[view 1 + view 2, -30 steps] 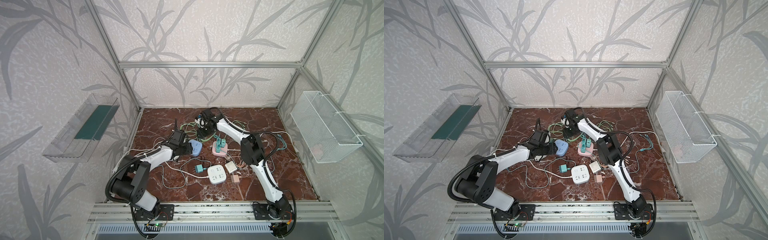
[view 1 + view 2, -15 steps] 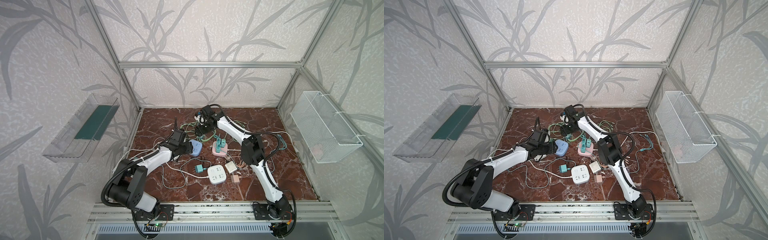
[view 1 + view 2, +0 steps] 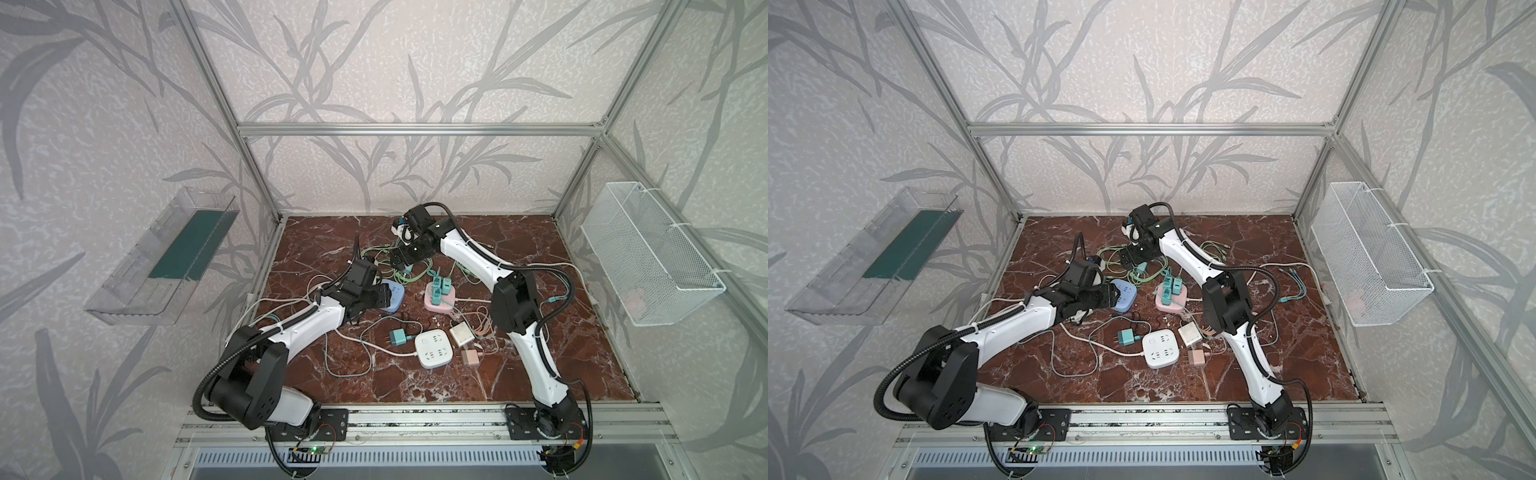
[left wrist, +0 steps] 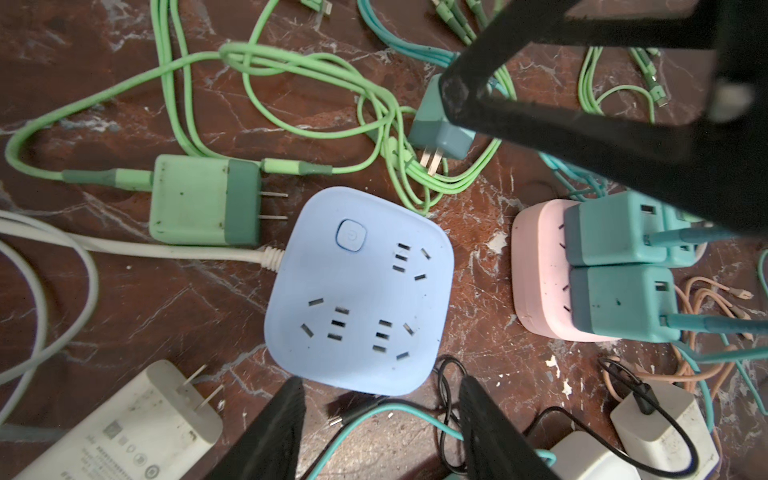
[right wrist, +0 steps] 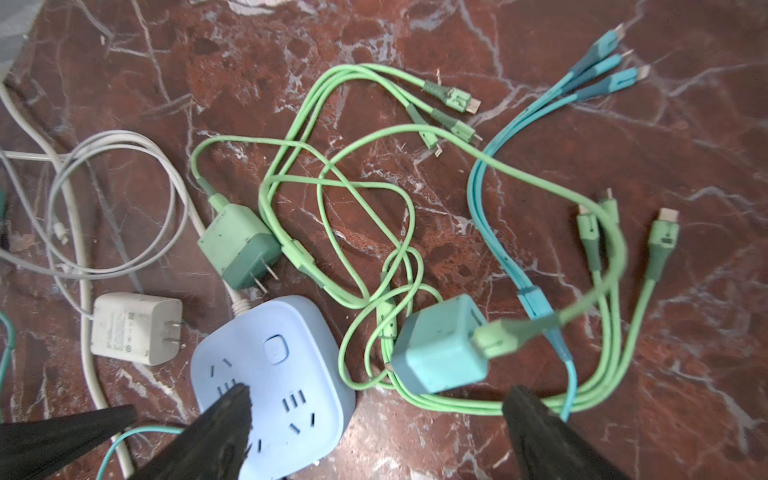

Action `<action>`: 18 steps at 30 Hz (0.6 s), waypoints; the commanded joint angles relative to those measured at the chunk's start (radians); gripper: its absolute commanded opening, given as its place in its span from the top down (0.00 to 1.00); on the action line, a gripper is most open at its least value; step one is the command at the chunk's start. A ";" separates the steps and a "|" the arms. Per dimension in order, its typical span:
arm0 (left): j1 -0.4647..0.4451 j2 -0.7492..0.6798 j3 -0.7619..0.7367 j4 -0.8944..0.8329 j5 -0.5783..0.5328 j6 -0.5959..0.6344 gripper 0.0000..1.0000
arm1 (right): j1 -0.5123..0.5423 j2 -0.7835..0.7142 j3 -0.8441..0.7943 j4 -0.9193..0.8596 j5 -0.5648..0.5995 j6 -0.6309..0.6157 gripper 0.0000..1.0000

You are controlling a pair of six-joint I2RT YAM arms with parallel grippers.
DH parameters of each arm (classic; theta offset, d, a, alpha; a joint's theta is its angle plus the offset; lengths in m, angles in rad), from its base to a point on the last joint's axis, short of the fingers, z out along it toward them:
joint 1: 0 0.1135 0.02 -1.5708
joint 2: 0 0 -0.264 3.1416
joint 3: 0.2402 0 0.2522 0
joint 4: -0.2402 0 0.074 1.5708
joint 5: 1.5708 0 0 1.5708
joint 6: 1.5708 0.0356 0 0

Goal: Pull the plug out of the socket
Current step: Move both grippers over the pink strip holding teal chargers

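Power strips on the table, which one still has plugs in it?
The pink power strip: teal chargers sit plugged into its top. The blue power strip and the white power strip show only empty slots.

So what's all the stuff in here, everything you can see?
table: 1; red-brown marble
socket blocks: 3; blue, pink, white; centre
plugged-in plugs: 3; teal; in pink block
loose plugs: at least 6; green, teal, white, pink; around blocks
cables: many; green, teal, white, peach, black; tangled throughout
wire basket: 1; white; right wall
clear tray: 1; left wall
left arm: white-black; jaws at blue block's edge
right arm: white-black; jaws open near loose teal plug
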 commanded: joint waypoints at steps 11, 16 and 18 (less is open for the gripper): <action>-0.133 -0.028 0.007 0.085 -0.045 0.061 0.36 | -0.002 -0.541 -0.717 0.494 0.101 -0.019 0.05; -0.192 0.012 0.038 0.095 -0.073 0.082 0.31 | -0.004 -0.692 -0.927 0.573 0.160 -0.021 0.07; -0.214 0.036 0.052 0.103 -0.077 0.086 0.29 | -0.012 -0.748 -1.004 0.602 0.179 -0.012 0.08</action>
